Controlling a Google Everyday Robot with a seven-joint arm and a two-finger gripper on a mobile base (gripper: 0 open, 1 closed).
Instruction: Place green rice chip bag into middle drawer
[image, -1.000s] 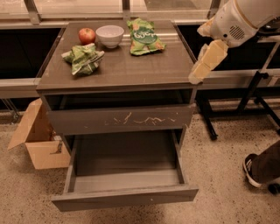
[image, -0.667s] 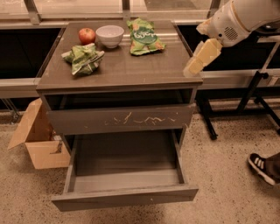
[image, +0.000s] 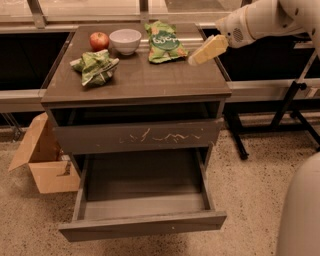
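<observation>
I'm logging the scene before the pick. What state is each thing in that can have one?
green rice chip bag, lying flat on the cabinet top, not gripped
middle drawer, pulled open, bag not in it
scratched drawer, shut
gripper, above the top's right rear, beside the bag
bowl, upright
pale-green bag, crumpled
cardboard box, flaps open

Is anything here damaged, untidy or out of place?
The upper drawer front bears pale scratches. The smaller green bag lies crumpled on the tabletop. The gripper hovers beside the green rice chip bag.
</observation>
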